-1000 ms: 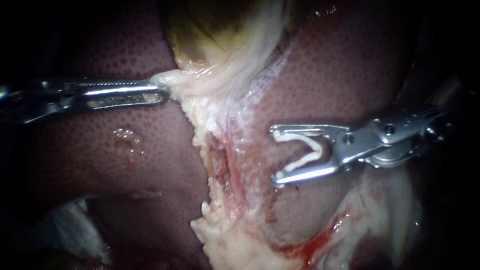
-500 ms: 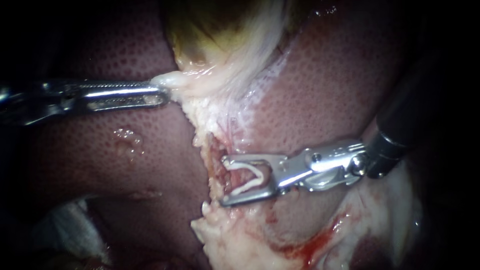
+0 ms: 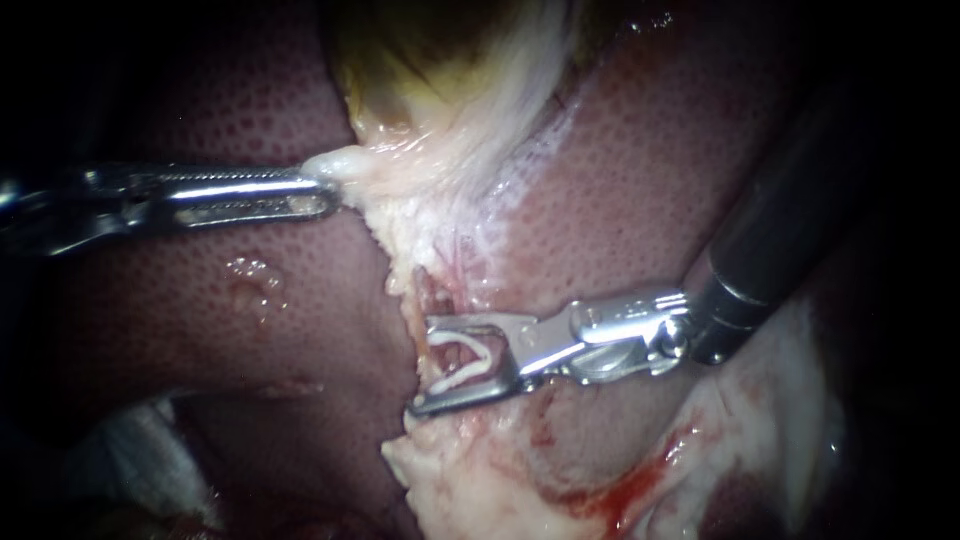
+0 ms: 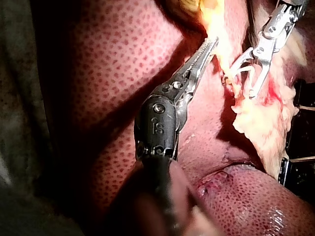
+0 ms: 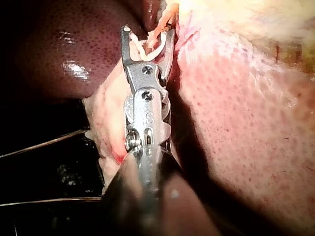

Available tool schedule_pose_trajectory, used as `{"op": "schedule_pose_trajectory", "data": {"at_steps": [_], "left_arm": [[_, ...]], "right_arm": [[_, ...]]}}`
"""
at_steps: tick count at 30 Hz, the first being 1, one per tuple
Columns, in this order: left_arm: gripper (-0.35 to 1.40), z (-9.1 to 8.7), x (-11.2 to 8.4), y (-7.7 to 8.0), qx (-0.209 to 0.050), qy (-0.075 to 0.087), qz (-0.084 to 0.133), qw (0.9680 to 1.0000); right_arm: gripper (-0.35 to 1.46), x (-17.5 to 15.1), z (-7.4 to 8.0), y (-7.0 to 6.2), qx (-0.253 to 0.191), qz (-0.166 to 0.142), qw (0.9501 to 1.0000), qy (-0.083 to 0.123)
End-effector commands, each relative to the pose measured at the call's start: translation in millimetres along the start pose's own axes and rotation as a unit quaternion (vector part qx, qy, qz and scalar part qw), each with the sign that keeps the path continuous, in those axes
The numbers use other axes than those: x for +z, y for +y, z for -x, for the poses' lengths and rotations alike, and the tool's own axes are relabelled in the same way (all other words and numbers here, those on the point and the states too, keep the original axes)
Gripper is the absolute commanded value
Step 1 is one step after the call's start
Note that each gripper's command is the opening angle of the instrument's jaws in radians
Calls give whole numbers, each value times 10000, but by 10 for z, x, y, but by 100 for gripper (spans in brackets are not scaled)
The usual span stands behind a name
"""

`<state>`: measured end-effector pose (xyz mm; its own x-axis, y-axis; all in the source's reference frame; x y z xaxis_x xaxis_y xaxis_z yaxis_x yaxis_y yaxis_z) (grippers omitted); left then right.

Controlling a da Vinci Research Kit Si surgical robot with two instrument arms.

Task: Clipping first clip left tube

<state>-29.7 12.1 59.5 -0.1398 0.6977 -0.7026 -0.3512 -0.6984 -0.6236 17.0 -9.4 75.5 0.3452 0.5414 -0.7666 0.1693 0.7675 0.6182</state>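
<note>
My right instrument (image 3: 425, 366) comes in from the upper right. Its jaws stand apart with an open white clip (image 3: 470, 362) seated between them, touching both. The clip straddles a thin pink tube (image 3: 437, 296) in the raw strip below the gallbladder (image 3: 430, 60). In the right wrist view the same jaws (image 5: 147, 33) carry the clip (image 5: 150, 45) around the tube (image 5: 161, 24). My left instrument (image 3: 328, 185) lies level from the left, its jaws shut on pale tissue at the gallbladder's neck (image 3: 345, 160). The left wrist view shows those jaws (image 4: 210, 45) too, with my right instrument (image 4: 242, 78) beyond them.
Dark red liver (image 3: 650, 170) lies on both sides of the dissected strip. Pale fatty tissue (image 3: 470, 480) with a bloody streak (image 3: 620, 490) spreads below the right jaws. White gauze (image 3: 140, 440) shows at the lower left.
My right instrument has moved left and downward, bringing the open clip from over the liver onto the tube. Its shaft now shows. The left instrument has held still.
</note>
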Motion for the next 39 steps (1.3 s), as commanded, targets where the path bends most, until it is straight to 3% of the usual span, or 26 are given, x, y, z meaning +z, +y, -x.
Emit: {"op": "schedule_pose_trajectory", "data": {"at_steps": [1, 9, 20, 27, 30, 32, 33, 39], "left_arm": [[-35, 0, 0, 0, 0, 0, -2, 10000], [-35, 1, 1, 0, 4, 1, -8, 10000], [-35, 3, 3, 1, 9, 0, 0, 10000], [-35, 3, 3, 1, 9, 1, -2, 10000], [-35, 3, 3, 1, 9, 1, -2, 10000], [-35, 3, 3, 1, 9, 1, -2, 10000], [-35, 3, 3, 1, 9, 1, -2, 10000], [-35, 3, 3, 1, 9, 1, 0, 10000]], "right_arm": [[59, 3, 2, -1, 16, -56, 10000, -21], [58, 29, 16, -3, 139, -308, 9994, -73], [52, 41, 16, 11, 267, -340, 9991, -38], [48, 40, 17, 13, 353, -345, 9988, -29], [25, 38, 18, 14, 522, -358, 9980, 19], [-24, 34, 19, 13, 799, -599, 9950, -9], [-35, 35, 19, 14, 906, -624, 9939, -37], [-35, 35, 20, 17, 1002, -618, 9930, -109]]}}
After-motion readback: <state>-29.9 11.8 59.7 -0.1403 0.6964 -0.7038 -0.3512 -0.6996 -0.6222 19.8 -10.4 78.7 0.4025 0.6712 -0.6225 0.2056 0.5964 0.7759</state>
